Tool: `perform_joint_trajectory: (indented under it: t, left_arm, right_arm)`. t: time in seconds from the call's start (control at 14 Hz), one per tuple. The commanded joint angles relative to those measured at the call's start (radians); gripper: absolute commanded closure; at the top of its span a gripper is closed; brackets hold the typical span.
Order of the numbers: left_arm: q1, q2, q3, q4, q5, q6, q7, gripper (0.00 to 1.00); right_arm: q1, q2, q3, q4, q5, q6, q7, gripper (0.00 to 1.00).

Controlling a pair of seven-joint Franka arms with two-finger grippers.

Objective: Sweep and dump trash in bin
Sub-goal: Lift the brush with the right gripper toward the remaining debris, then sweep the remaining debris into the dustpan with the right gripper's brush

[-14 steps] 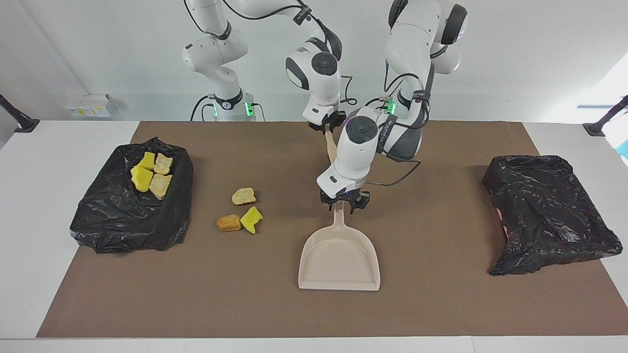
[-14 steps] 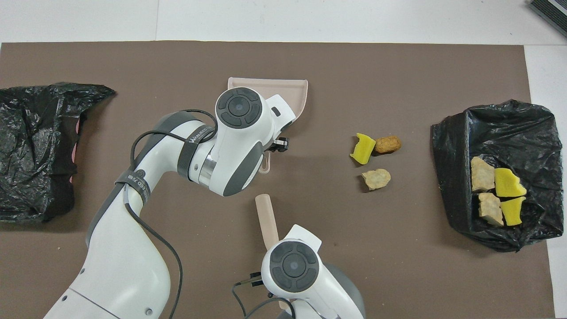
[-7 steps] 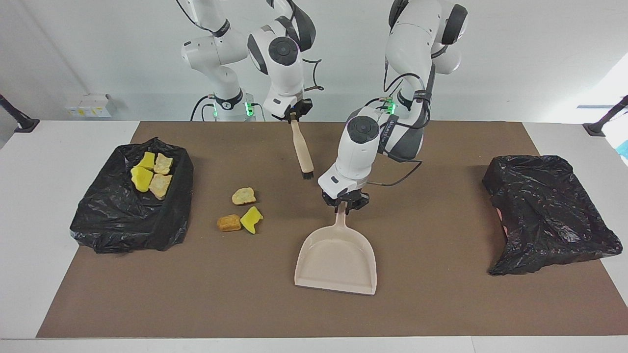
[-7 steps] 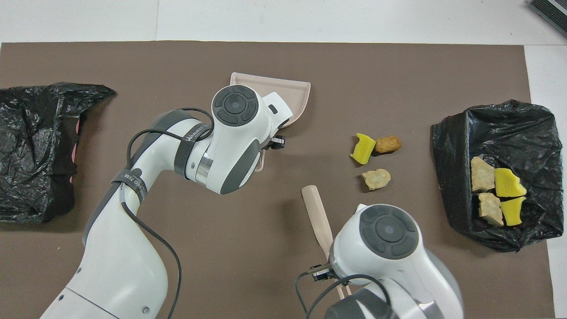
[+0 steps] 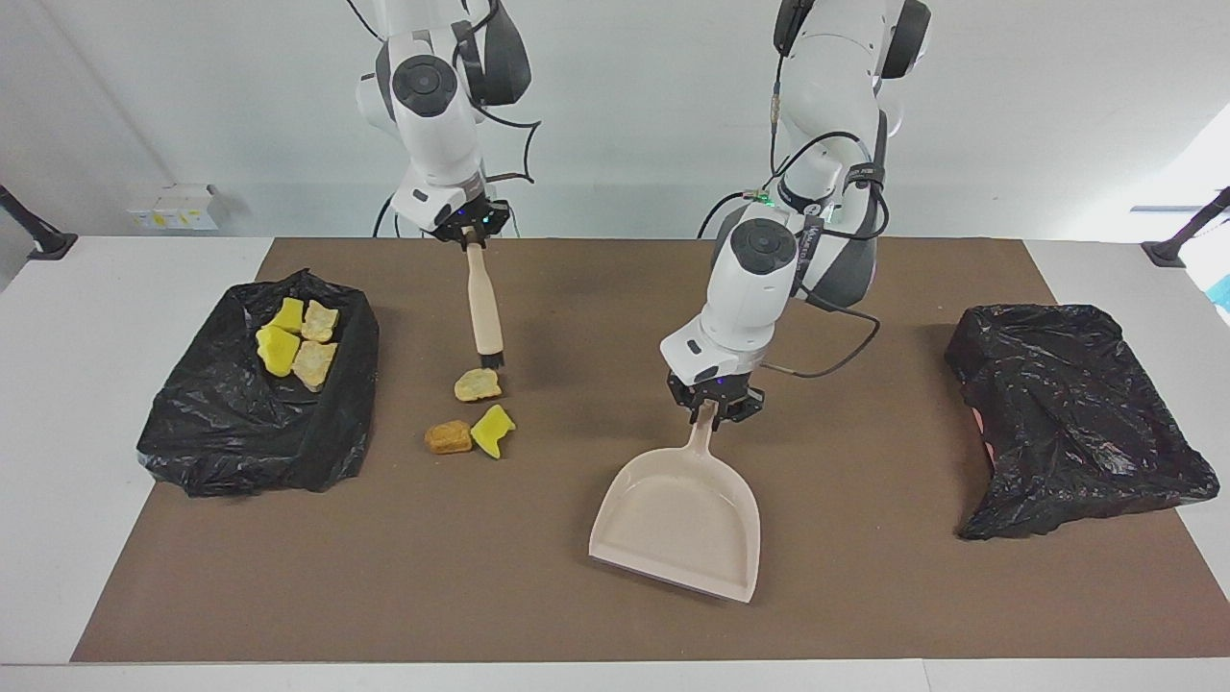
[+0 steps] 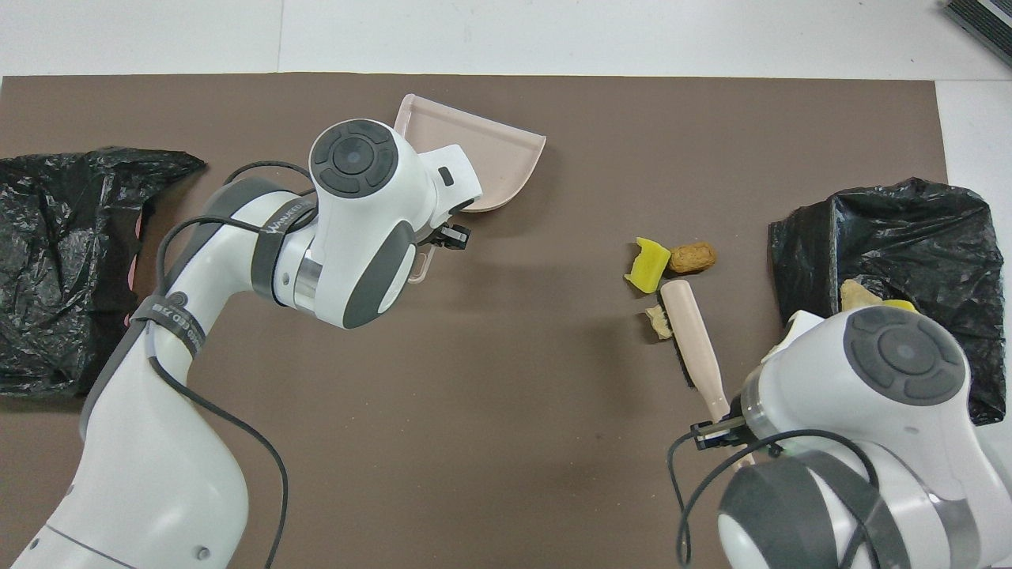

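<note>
Gripping the top of a wooden-handled brush (image 5: 483,309), the right claw (image 5: 468,229) hangs over the robots' edge of the brown mat (image 5: 538,596). The brush points away from the robots, its dark bristles at the pale bread chunk (image 5: 477,384); contact there cannot be told. Just farther from the robots lie a yellow sponge piece (image 5: 493,431) and a darker brown chunk (image 5: 449,437), side by side. Four more scraps (image 5: 296,341) sit in the black-lined bin (image 5: 255,423) at the right arm's end of the surface. The left claw (image 5: 714,404) is clamped on the handle of the beige dustpan (image 5: 680,524) at mid-mat, its mouth turned away from the robots. Another black bag (image 5: 1071,413) lies at the left arm's end.
</note>
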Motion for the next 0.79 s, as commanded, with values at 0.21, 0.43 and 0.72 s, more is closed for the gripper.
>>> perform_joint_trajectory:
  t: [0.21, 0.43, 0.72]
  left_arm:
    - [0.046, -0.092, -0.004, -0.112, 0.0, -0.032, 0.562, 1.0]
    - [0.046, -0.094, -0.004, -0.112, 0.0, -0.024, 0.781, 1.0]
    - [0.031, -0.093, -0.004, -0.11, 0.041, -0.03, 0.917, 1.0]
  right_arm:
    - [-0.155, 0.198, 0.016, 0.023, -0.27, 0.231, -0.037, 1.0]
    - [-0.176, 0.265, 0.017, 0.02, -0.29, 0.297, -0.025, 1.0]
    - [-0.158, 0.264, 0.025, -0.006, -0.234, 0.285, 0.051, 1.0]
